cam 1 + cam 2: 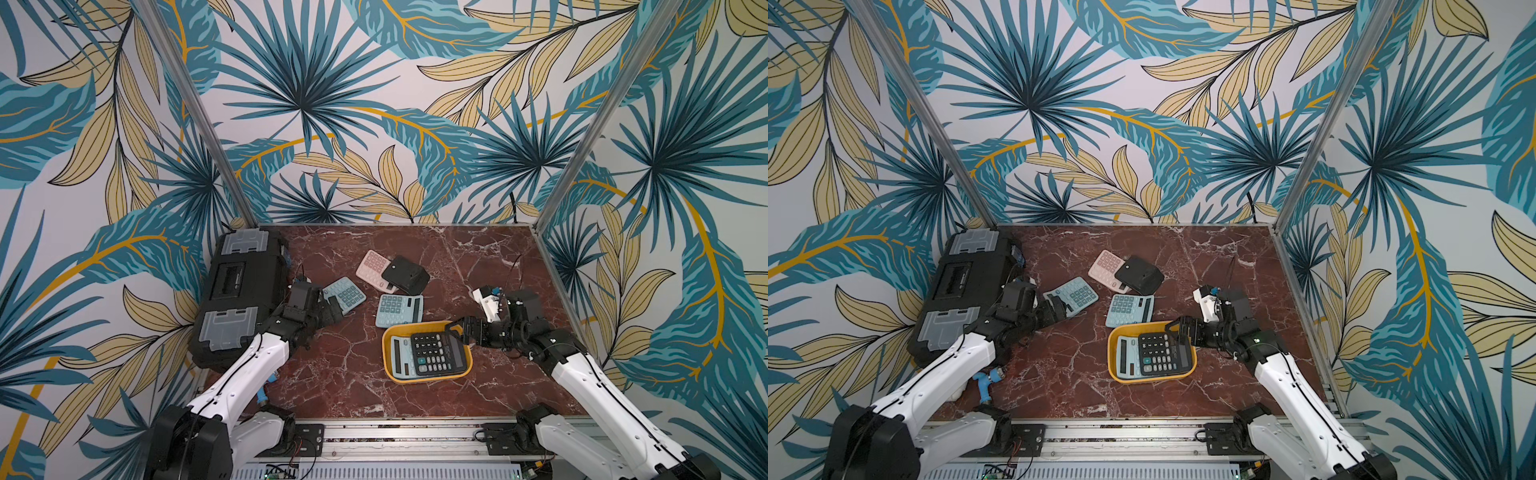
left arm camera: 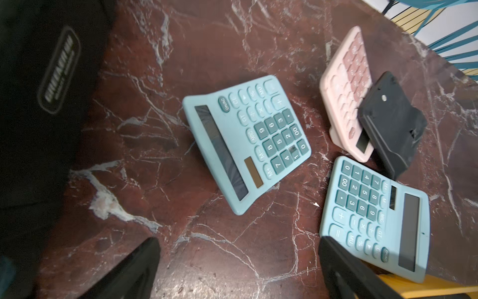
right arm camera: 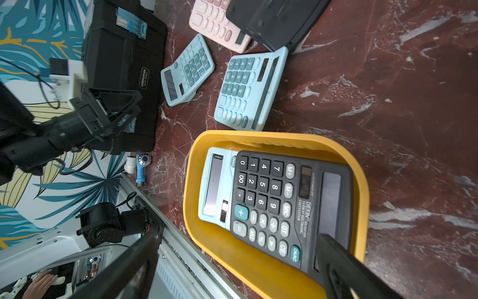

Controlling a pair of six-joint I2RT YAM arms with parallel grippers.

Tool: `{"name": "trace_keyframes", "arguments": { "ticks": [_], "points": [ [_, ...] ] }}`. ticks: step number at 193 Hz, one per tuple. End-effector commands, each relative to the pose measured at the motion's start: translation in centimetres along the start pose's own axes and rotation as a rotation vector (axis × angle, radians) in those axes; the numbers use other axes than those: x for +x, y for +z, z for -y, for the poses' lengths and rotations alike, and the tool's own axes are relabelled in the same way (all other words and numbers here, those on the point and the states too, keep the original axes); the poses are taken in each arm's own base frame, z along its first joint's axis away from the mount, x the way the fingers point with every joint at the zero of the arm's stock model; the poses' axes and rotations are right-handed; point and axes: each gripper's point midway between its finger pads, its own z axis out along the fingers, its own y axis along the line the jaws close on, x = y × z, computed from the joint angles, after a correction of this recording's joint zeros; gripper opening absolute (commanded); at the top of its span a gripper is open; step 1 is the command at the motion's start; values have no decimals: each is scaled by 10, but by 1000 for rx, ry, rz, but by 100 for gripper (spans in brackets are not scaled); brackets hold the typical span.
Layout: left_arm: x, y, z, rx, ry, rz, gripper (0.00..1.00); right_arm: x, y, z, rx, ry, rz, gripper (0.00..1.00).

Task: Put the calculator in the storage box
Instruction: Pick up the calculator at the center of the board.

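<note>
The black calculator [image 1: 438,353] is lying in the yellow storage box [image 1: 432,377], on top of a blue calculator [image 1: 400,360]. The right jaws are hanging wide apart beside it. The left jaws are gaping apart too.

Six calculators [image 1: 344,294] [image 1: 372,266] [image 1: 405,274] [image 1: 399,309] [image 1: 400,353] [image 1: 438,353], one yellow storage box [image 1: 428,379], one black toolbox [image 1: 241,291]

Left pincer [image 1: 334,311] and right pincer [image 1: 457,332], jaws wide apart, both well above the table.

Leafy walls [image 1: 374,50] around a red tabletop [image 1: 345,374]
Blue and yellow leaves cover them. Thin white lines cross the dark stone.
</note>
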Motion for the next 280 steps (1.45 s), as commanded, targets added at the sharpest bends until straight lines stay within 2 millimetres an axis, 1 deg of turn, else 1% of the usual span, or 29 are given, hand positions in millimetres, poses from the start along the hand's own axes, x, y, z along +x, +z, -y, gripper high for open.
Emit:
{"name": "trace_keyframes", "arguments": {
  "ticks": [1,27,29,33,51,73,82,109,120,133,149,159,173,195,196,215,226,249,261,280],
  "points": [
    [-2,13,10,60,-78,-43,99,10,1,0,-22,1,-16,99],
    [3,31,14,105,-157,-108,86,14,1,2,-18,5,-17,99],
    [-1,32,17,121,-163,-93,84,14,0,2,-18,5,-16,100],
    [-3,34,18,131,-175,-87,80,14,0,3,-17,5,-16,100],
    [-4,42,20,158,-224,-76,71,14,-2,4,-3,5,-9,99],
    [-9,46,18,162,-263,-39,63,15,-5,5,8,1,-1,99],
    [-11,47,16,157,-274,-22,61,15,-5,5,10,2,2,100],
    [-18,57,9,131,-292,-12,61,15,-5,8,21,12,3,99],
    [-17,62,5,116,-304,-24,62,16,-4,9,22,15,-1,100],
    [-15,66,-1,102,-319,-29,67,18,-4,10,24,16,-5,99],
    [-14,68,-4,99,-326,-23,76,19,-3,11,28,17,-8,99],
    [-13,70,-3,106,-330,-25,77,19,-3,11,25,17,-12,99],
    [-12,73,-2,114,-339,-32,75,19,-2,11,25,20,-16,100],
    [-14,77,3,146,-356,-27,61,19,-2,9,19,25,-21,100],
    [-14,77,3,149,-355,-28,60,18,-2,9,19,24,-20,100],
    [-16,80,7,167,-368,-28,52,19,-2,10,19,26,-21,100],
    [-15,82,9,174,-372,-34,50,20,-2,10,20,28,-22,100],
    [-15,87,12,199,-388,-47,42,19,-2,12,31,24,-16,99],
    [-14,90,14,208,-395,-55,37,19,-2,12,33,26,-18,99],
    [-12,92,15,220,-405,-70,26,19,-3,11,31,27,-17,99]
  ]
}}
